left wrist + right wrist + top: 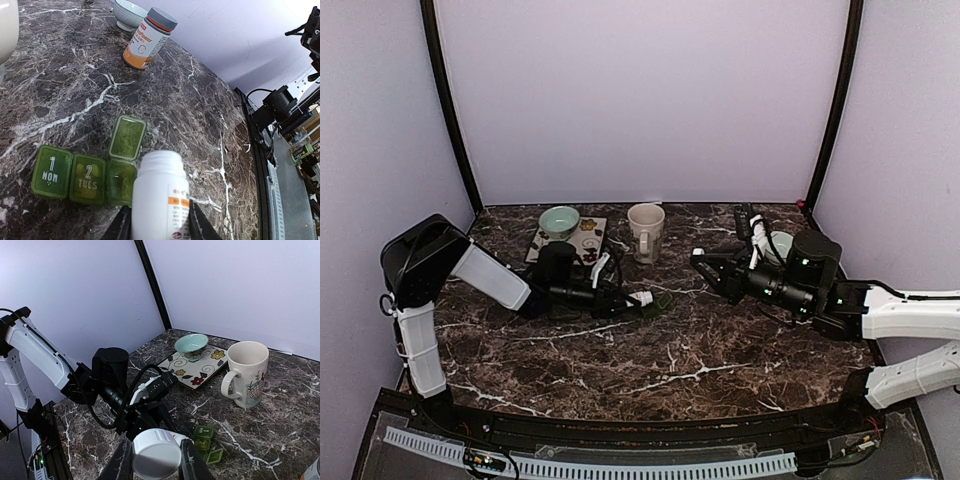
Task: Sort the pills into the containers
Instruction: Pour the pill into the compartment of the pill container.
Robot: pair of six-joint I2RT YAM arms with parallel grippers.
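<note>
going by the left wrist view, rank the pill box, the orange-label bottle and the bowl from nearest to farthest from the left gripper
1. pill box: just ahead and left of the left gripper, which holds a white bottle.
2. orange-label bottle: upright, well farther back on the table.
3. bowl: behind that bottle, at the far top edge.

A cream mug (645, 231) is set upright at the far middle of the dark marble table (650, 365). To its left, a pale green bowl (559, 221) is placed on a flowered plate (588, 238).
</note>
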